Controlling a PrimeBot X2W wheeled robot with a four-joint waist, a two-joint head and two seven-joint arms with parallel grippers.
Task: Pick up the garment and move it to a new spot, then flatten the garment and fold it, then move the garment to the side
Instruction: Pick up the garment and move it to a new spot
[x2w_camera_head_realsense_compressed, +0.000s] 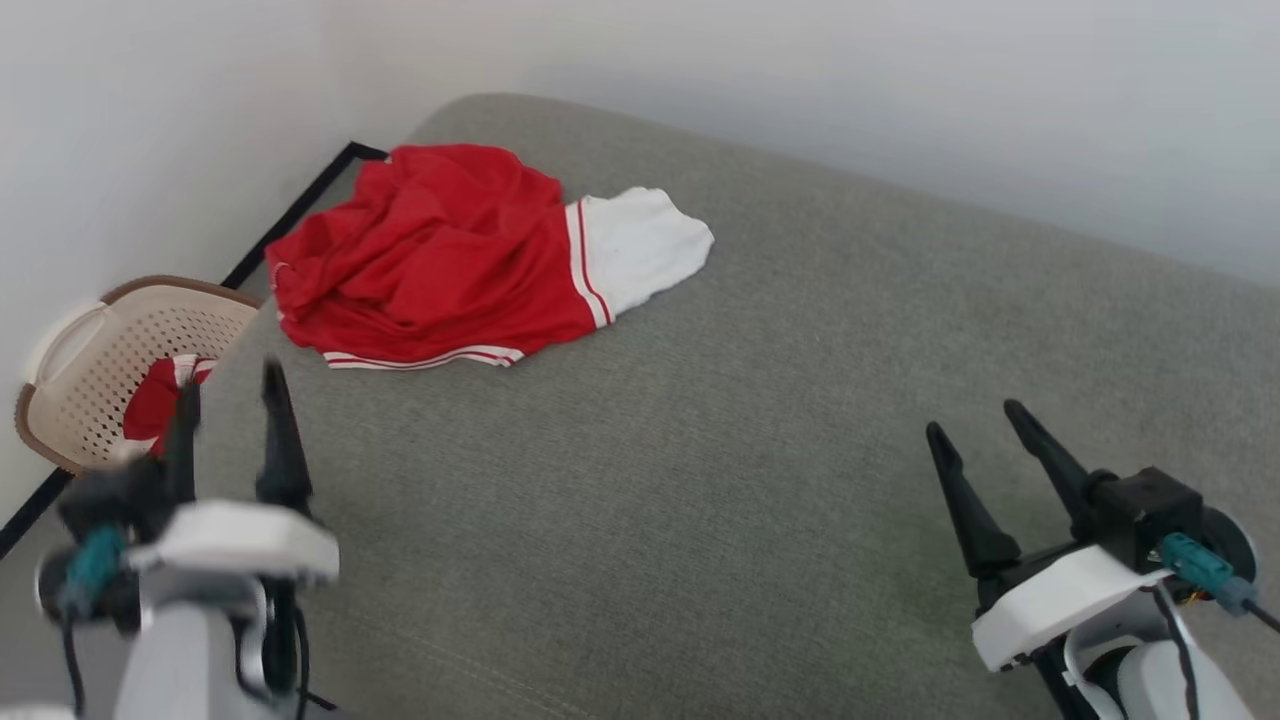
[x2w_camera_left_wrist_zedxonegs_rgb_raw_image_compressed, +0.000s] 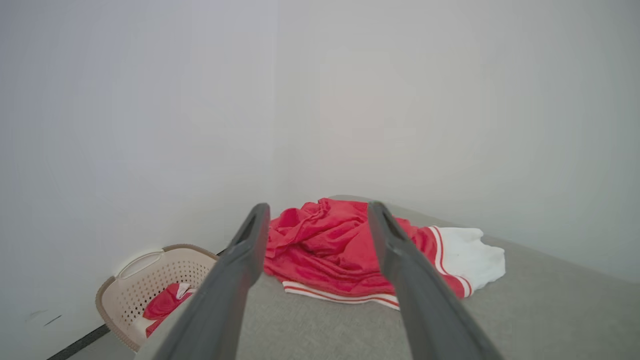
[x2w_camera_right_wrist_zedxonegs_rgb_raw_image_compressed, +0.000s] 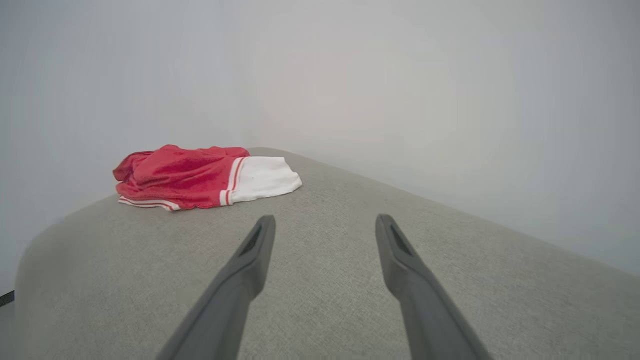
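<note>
Both arms sit low out front, one on each side. The left gripper points up and ahead with its dark fingers parted, though it looks blurred from above. The right gripper is spread too, its fingers leaning leftward.

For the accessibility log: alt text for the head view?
A crumpled red T-shirt with one white sleeve lies untouched near the far left corner of a grey upholstered surface. The left gripper and right gripper hover open at the bottom corners; a beige perforated basket holding red cloth stands beside the left edge.
</note>
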